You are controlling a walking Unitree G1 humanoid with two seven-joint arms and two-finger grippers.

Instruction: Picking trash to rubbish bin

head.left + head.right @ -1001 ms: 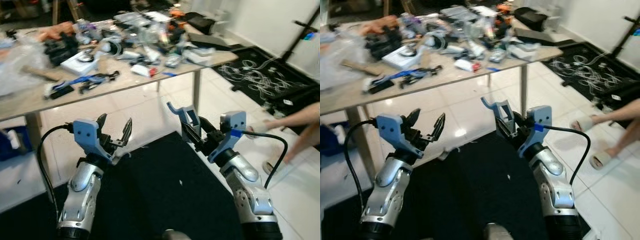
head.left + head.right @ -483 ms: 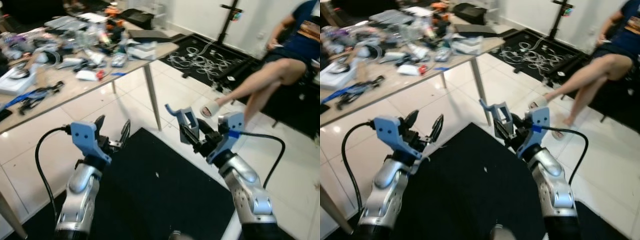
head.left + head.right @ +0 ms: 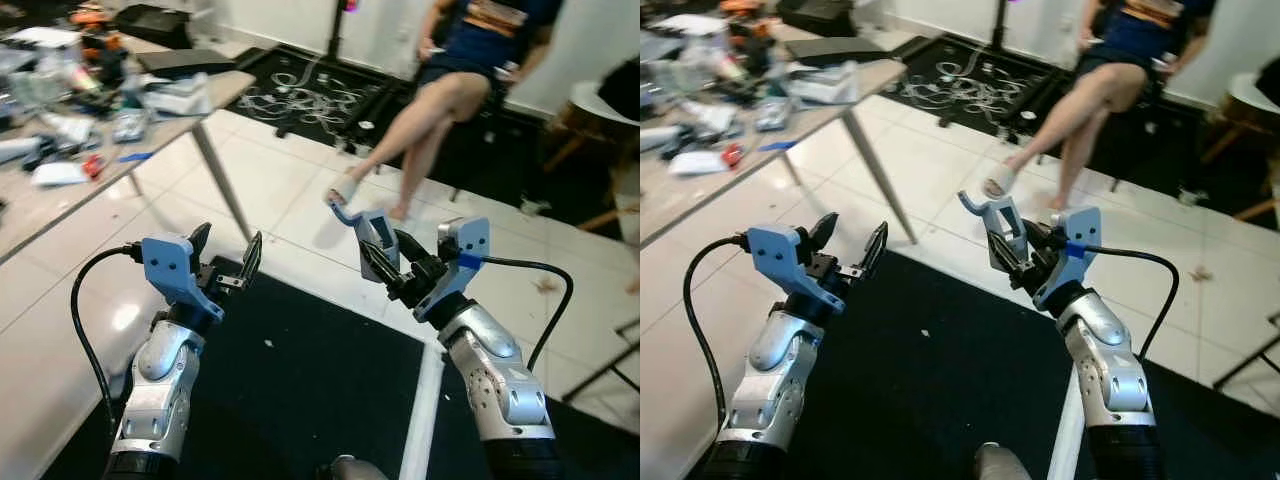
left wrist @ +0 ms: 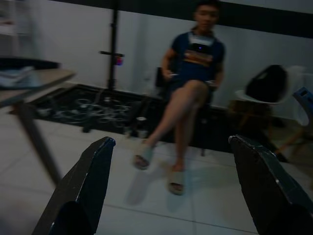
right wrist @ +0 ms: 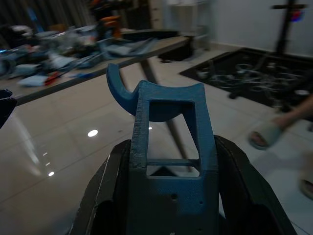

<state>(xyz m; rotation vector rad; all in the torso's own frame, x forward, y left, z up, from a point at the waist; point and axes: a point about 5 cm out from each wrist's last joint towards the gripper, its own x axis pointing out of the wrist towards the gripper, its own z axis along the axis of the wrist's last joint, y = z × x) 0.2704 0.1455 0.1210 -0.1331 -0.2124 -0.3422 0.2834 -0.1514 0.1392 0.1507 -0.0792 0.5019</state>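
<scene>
My right gripper is held up in front of me, shut on a blue plastic hooked bracket. In the right wrist view the bracket stands upright between the two black fingers. Level with it on the other side, my left gripper is open with nothing between its fingers. Its wrist view shows both fingers spread wide, with the seated person beyond them. No rubbish bin is in sight.
A black mat with a white edge strip lies under my arms on white tiles. A cluttered table stands to the left. A person sits ahead on the right, legs crossed. Tangled cables lie on a dark mat behind.
The whole view has swung to the right: the table has slid to the picture's left and the seated person has come into view. Both grippers keep their pose, the right still holding the bracket.
</scene>
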